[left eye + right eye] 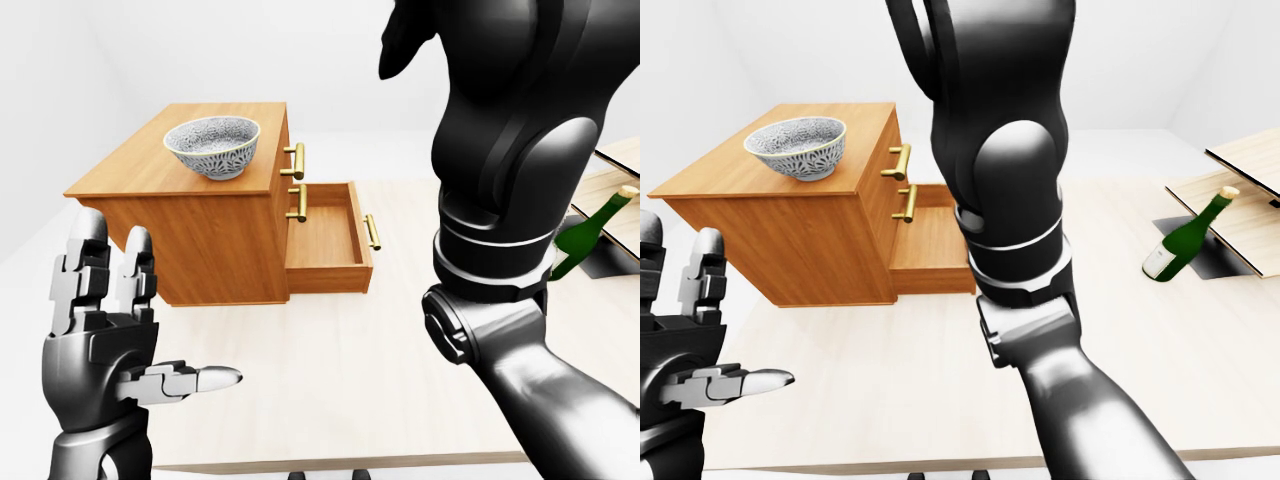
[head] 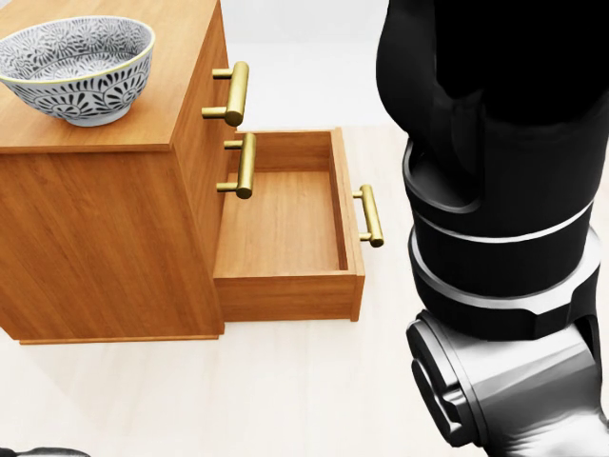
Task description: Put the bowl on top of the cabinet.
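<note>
Right hand [image 1: 936, 28] mostly past the top edge — green bottle [image 1: 588, 232] half behind its arm [image 1: 510, 150]

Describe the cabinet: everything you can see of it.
The cabinet is a box of orange-brown wood standing on the pale floor. It has three drawers with brass handles: the upper two are shut, and the lowest drawer is pulled out with nothing showing inside. A patterned bowl sits on top.
</note>
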Motion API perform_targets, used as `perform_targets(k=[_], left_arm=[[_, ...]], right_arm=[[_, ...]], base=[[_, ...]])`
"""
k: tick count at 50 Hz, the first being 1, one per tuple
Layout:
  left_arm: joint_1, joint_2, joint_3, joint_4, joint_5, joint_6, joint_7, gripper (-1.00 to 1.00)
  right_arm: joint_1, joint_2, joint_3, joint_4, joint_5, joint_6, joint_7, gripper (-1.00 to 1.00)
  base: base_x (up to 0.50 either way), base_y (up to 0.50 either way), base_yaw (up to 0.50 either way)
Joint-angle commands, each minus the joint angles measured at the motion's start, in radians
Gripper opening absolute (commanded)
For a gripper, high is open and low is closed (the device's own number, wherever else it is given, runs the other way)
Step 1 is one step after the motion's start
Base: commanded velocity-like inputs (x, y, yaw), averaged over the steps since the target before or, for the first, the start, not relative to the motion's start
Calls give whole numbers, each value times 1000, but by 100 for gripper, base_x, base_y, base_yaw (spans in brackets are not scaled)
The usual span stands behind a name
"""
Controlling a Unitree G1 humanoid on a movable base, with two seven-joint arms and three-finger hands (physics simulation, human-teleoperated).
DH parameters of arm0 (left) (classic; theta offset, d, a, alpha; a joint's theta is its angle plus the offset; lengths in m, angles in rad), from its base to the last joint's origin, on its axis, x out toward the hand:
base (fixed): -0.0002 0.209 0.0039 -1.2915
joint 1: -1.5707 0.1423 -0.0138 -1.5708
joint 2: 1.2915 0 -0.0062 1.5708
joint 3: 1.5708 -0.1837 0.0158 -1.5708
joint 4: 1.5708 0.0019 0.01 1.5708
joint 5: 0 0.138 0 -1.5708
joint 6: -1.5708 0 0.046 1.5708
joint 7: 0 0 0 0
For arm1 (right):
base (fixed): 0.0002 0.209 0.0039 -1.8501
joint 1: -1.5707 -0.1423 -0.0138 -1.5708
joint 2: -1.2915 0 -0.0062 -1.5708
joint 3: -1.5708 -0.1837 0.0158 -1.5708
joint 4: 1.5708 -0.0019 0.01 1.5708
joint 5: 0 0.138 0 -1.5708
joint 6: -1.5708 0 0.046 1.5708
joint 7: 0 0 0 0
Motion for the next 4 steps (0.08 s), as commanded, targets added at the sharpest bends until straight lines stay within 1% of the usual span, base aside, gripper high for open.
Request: perform_targets(k=[1, 2, 4], left_arm=[[4, -4, -10, 8, 9, 0, -4, 100], [4, -5, -12, 15, 11, 0, -6, 100], [2, -3, -13, 22, 12, 0, -5, 100]], right_arm=[[307, -11, -35, -400, -167, 0, 0, 100], [363, -5, -41, -442, -175, 0, 0, 100], [417, 1, -48, -484, -179, 0, 0, 100]], base=[[0, 0, 0], [0, 0, 0], [0, 0, 0]])
